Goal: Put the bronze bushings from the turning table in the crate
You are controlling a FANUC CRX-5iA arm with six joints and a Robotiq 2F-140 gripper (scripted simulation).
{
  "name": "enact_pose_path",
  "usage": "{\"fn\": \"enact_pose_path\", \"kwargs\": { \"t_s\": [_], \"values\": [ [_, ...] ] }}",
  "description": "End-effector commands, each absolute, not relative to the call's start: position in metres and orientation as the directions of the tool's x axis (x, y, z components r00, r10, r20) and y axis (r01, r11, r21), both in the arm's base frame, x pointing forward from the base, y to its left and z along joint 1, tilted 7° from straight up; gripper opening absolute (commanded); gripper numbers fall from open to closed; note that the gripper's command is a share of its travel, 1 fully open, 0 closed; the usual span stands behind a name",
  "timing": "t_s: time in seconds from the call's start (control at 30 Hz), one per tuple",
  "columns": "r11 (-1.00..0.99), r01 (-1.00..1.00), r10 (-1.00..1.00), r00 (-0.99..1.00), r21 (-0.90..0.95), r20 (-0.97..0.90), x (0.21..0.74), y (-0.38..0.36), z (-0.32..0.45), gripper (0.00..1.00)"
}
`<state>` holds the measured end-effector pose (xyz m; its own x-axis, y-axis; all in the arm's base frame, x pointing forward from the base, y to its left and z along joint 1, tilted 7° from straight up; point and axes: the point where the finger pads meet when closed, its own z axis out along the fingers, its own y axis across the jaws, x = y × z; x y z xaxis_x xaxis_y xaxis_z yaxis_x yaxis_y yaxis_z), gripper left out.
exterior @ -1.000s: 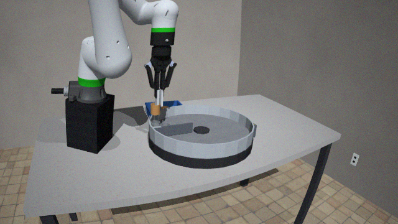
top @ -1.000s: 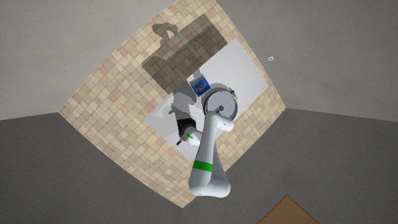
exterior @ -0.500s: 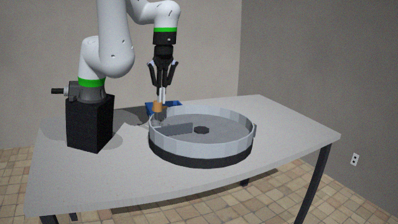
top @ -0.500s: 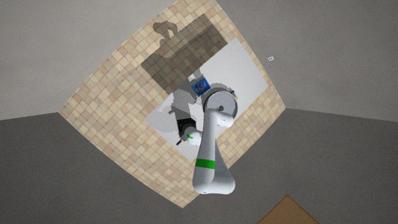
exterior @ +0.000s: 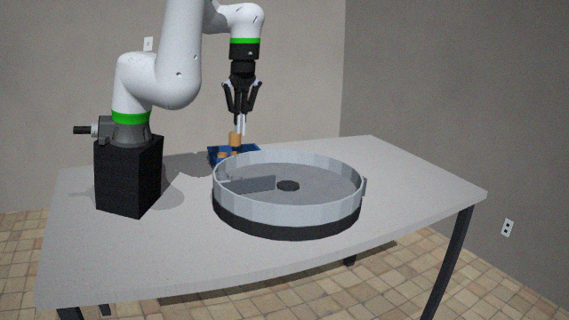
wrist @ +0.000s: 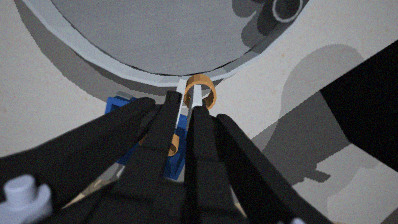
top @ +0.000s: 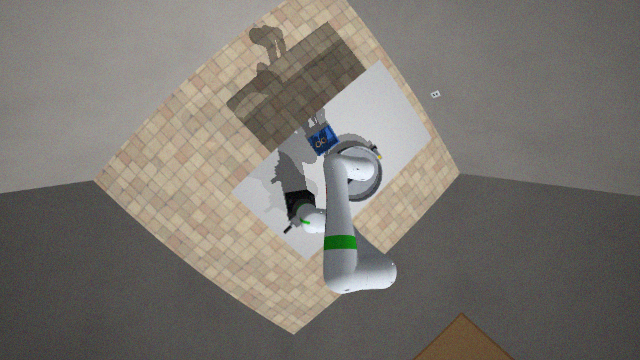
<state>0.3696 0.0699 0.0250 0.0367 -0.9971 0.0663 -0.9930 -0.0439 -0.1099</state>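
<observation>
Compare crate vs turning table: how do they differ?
Crate is blue; turning table is grey over a dark base.
Crate is rectangular and smaller; turning table is round.
Crate holds bronze bushings; turning table holds steel.
Shared: both open-topped.

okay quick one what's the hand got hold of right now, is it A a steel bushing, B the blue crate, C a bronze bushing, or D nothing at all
C: the hand is shut on the wall of a bronze bushing, which hangs from its fingertips.
</observation>
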Motion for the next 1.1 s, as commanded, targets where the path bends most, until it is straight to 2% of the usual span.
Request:
{"fn": "enact_pose_path", "kwargs": {
  "t_s": [0.0,0.5,1.07],
  "values": [
    [-0.04,-0.994,-0.997,0.032,-0.105,0.075,0.406,0.117,0.022,0.0],
    [-0.04,-0.994,-0.997,0.032,-0.105,0.075,0.477,0.224,0.022,0.0],
    [-0.04,-0.994,-0.997,0.032,-0.105,0.075,0.486,0.237,0.022,0.0]
  ]
}}
